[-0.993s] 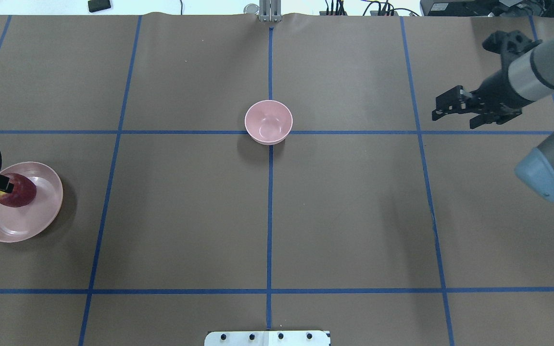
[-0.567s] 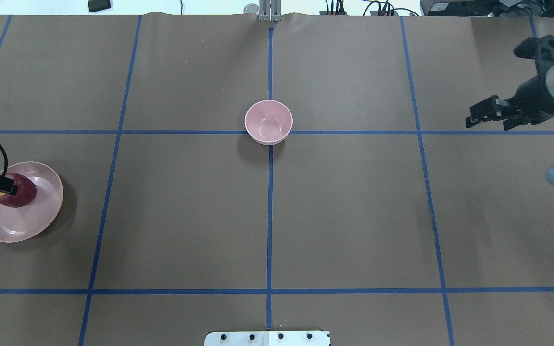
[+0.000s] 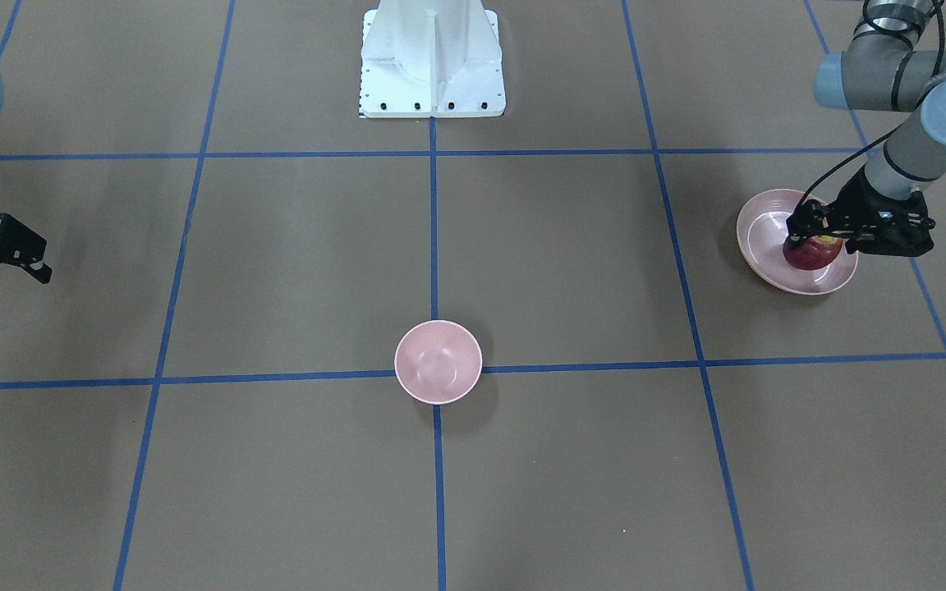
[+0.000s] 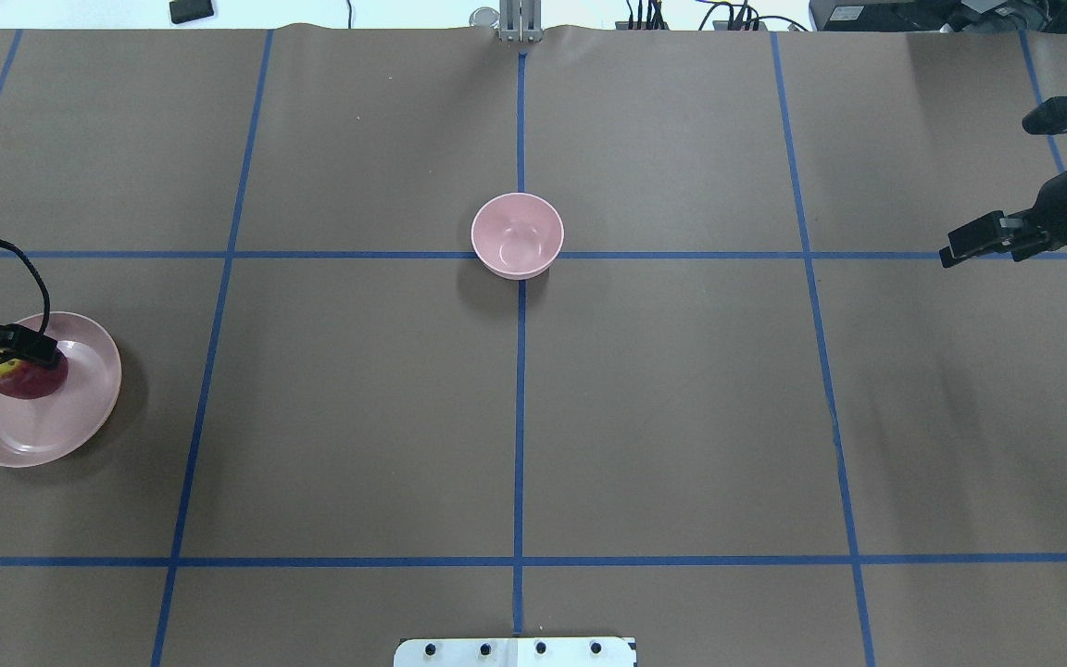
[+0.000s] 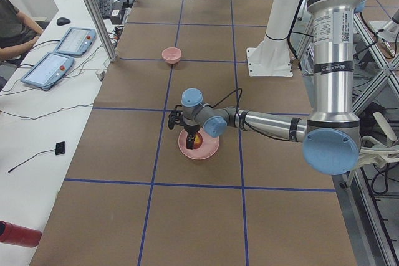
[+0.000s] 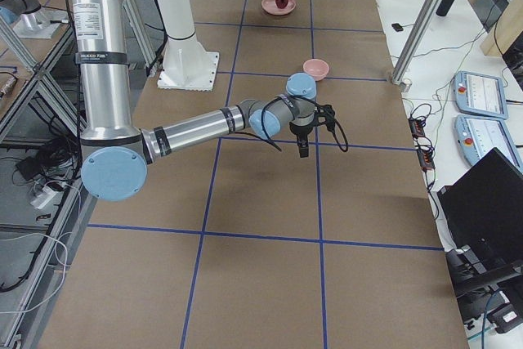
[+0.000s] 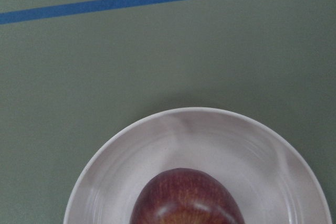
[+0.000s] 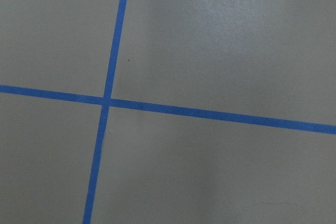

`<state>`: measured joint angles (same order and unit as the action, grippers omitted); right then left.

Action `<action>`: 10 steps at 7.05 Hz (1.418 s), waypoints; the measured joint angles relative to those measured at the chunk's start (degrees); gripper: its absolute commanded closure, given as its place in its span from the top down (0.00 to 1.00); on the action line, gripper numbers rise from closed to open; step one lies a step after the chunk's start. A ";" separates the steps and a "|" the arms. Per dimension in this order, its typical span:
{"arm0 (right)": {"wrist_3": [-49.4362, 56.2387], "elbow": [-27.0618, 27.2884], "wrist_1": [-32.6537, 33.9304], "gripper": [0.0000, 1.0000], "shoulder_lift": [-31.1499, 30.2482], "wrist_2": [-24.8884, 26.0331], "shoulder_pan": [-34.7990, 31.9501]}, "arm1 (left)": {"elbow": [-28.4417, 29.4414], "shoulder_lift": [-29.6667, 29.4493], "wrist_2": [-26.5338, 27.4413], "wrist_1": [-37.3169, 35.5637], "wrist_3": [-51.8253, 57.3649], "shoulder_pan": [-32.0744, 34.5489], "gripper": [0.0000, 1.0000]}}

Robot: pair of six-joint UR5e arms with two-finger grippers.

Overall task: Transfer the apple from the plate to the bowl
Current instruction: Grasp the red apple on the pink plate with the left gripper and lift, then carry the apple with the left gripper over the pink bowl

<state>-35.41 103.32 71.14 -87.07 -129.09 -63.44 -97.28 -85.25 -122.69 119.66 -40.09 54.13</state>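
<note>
The dark red apple (image 4: 29,382) with its yellow patch lies on the wide pink plate (image 4: 52,426) at the table's left edge. My left gripper (image 4: 29,361) points down over the apple. Its fingers seem to straddle it, open, and the apple still rests on the plate. The front view shows the apple (image 3: 808,256), the plate (image 3: 769,226) and the left gripper (image 3: 819,242). The left wrist view shows the apple's top (image 7: 186,198) and the plate (image 7: 236,145). The small deep pink bowl (image 4: 517,234) stands empty at the table's centre. My right gripper (image 4: 978,243) is open and empty at the far right.
The robot's white base (image 3: 432,57) stands at the robot's side of the table. Blue tape lines (image 4: 520,417) grid the brown table. An operator's desk with tablets (image 5: 59,54) runs along the far side.
My right arm has drawn back toward the table's right edge. My left gripper has shifted a little to the right over the apple. The apple and bowl have not moved.
</note>
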 measured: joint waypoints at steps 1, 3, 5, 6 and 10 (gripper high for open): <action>0.00 -0.12 -0.02 1.00 0.10 0.02 0.03 | 0.11 -0.05 -0.01 0.20 -0.18 -0.16 0.89; -0.01 -0.35 -0.02 1.00 0.24 -0.02 0.07 | 0.17 -0.08 -0.01 0.32 -0.34 -0.38 0.01; -0.01 -0.38 0.02 1.00 0.39 -0.06 0.06 | -0.57 -0.21 -1.16 0.05 -0.59 -0.41 0.00; -0.14 -0.21 -0.03 1.00 0.37 0.15 -0.01 | -2.51 -1.07 -4.34 -1.92 -1.60 -0.24 0.00; -0.18 0.70 -0.67 1.00 -2.83 -0.51 -0.26 | -8.82 -26.40 -9.09 -26.96 -20.54 -2.99 0.00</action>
<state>-35.60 104.02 70.47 -89.90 -129.60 -63.71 -106.10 -111.66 -131.78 92.70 -60.63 51.13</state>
